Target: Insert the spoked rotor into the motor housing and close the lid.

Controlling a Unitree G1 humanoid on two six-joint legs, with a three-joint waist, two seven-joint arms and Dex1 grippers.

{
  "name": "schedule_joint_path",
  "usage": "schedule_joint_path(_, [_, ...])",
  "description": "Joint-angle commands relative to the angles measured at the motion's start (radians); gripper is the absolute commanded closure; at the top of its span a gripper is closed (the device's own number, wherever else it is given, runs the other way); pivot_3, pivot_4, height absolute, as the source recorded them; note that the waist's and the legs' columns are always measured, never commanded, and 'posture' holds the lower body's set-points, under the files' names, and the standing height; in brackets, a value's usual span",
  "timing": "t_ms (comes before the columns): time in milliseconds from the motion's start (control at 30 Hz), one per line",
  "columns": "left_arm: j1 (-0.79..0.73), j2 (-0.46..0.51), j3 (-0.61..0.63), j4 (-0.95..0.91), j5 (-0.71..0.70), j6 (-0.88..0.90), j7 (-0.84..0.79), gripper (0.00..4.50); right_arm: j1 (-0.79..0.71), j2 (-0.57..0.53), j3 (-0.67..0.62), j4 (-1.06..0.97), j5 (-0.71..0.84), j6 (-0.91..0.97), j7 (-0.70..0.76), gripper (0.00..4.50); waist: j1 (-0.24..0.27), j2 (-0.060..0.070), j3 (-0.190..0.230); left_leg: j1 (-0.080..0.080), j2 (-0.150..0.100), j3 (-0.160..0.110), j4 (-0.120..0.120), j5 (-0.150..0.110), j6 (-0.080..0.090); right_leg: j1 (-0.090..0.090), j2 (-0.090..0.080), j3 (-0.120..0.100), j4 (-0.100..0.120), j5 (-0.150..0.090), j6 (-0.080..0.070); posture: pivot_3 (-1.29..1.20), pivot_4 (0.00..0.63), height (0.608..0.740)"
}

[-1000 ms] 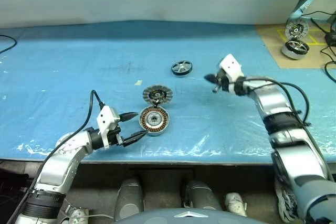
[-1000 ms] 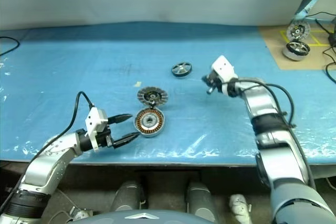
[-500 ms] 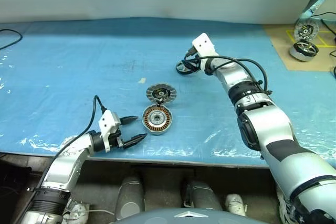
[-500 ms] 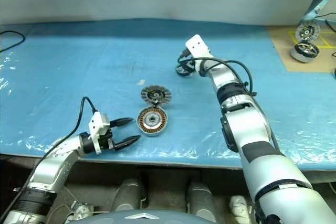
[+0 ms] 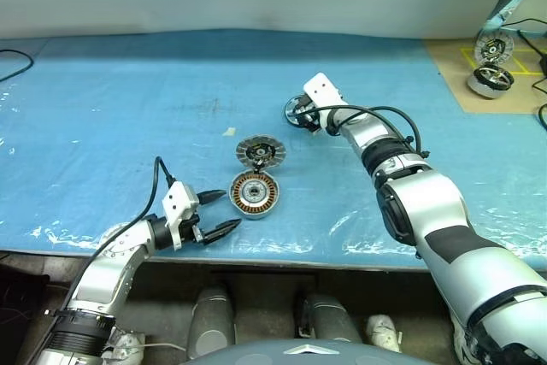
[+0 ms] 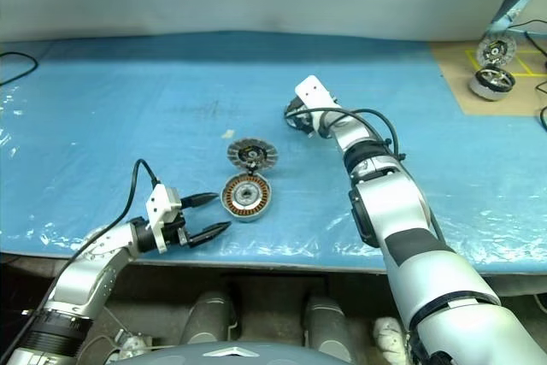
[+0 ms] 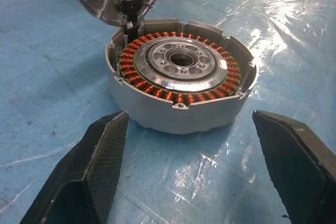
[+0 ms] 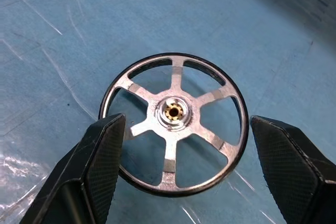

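Jaws of both grippers stand open and empty. We see the right gripper poised over the spoked rotor, which lies flat on the counter above centre of the frame, its rim between the two fingers but not yet clasped. The left gripper waits at lower left, just beside the motor housing. We judge nothing done: the lid lies swung open, insertion and closing remain.

Blue plastic sheet covers bench. Second motor on brown board, far right. Black cable far left.
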Motion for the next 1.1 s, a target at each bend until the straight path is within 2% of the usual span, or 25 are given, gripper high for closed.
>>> schedule_joint_path(33, [-0.008, 0.001, -0.001, -0.042, 0.0, -0.001, 0.004, 0.51, 0.003, 0.007, 0.02, -0.023, -0.03, -0.037, 0.02, 0.52, 0.0, 0.0, 0.0, 0.0, 0.0, 0.0, 0.0, 0.0, 0.0, 0.0, 0.0, 0.0, 0.0, 0.0, 0.0, 0.0, 0.15, 0.74])
schedule_joint_path(133, [-0.016, -0.001, -0.007, -0.031, 0.006, -0.004, 0.005, 0.51, 0.018, 0.012, 0.031, -0.027, -0.044, -0.035, 0.059, 1.14, 0.0, 0.0, 0.0, 0.0, 0.0, 0.0, 0.0, 0.0, 0.0, 0.0, 0.0, 0.0, 0.0, 0.0, 0.0, 0.0, 0.15, 0.74])
schedule_joint_path(400, [-0.028, -0.021, -0.033, -0.017, 0.027, -0.012, 0.011, 0.51, 0.061, 0.01, 0.07, -0.03, -0.086, -0.017, 0.102, 3.92, 0.0, 0.0, 0.0, 0.002, 0.0, 0.001, 0.0, 0.0, 0.0, 0.001, 0.0, 0.001, 0.001, 0.0, 0.0, 0.0, 0.15, 0.74])
schedule_joint_path(600, [-0.001, -0.03, -0.065, -0.165, 0.032, 0.074, 0.077, 0.51, 0.072, 0.007, 0.063, -0.05, -0.075, -0.009, 0.146, 3.92, 0.0, 0.0, 0.0, 0.003, 0.0, 0.001, 0.001, 0.0, 0.0, 0.003, 0.0, 0.001, 0.001, 0.0, 0.0, 0.0, 0.15, 0.74])
schedule_joint_path(700, [0.013, -0.033, -0.09, -0.293, 0.028, 0.166, 0.137, 0.51, 0.083, -0.004, 0.068, -0.076, -0.074, -0.009, 0.198, 4.48, 0.0, 0.0, 0.0, 0.003, 0.001, 0.002, 0.002, 0.0, 0.0, 0.003, 0.0, 0.001, 0.001, 0.0, 0.0, 0.0, 0.15, 0.74])
schedule_joint_path(800, [0.008, -0.034, -0.102, -0.359, 0.021, 0.234, 0.176, 0.51, 0.099, -0.019, 0.082, -0.101, -0.086, 0.006, 0.229, 4.48, 0.001, 0.0, 0.0, 0.003, 0.002, 0.003, 0.002, 0.0, 0.001, 0.003, 0.0, 0.001, 0.001, 0.0, 0.0, 0.0, 0.15, 0.74])
schedule_joint_path(900, [0.0, -0.031, -0.106, -0.369, 0.017, 0.26, 0.186, 0.51, 0.111, -0.024, 0.087, -0.12, -0.086, 0.018, 0.237, 4.48, 0.0, 0.0, 0.0, 0.003, 0.002, 0.004, 0.002, 0.0, 0.001, 0.003, 0.0, 0.001, 0.001, 0.0, 0.0, 0.0, 0.15, 0.74])
schedule_joint_path(1100, [-0.083, -0.029, -0.088, -0.247, 0.011, 0.241, 0.151, 0.51, 0.095, -0.021, 0.035, -0.17, -0.023, 0.045, 0.275, 4.48, 0.002, 0.0, 0.0, 0.003, 0.002, 0.004, 0.002, 0.0, 0.001, 0.003, 0.0, 0.001, 0.001, 0.0, 0.0, 0.0, 0.15, 0.74])
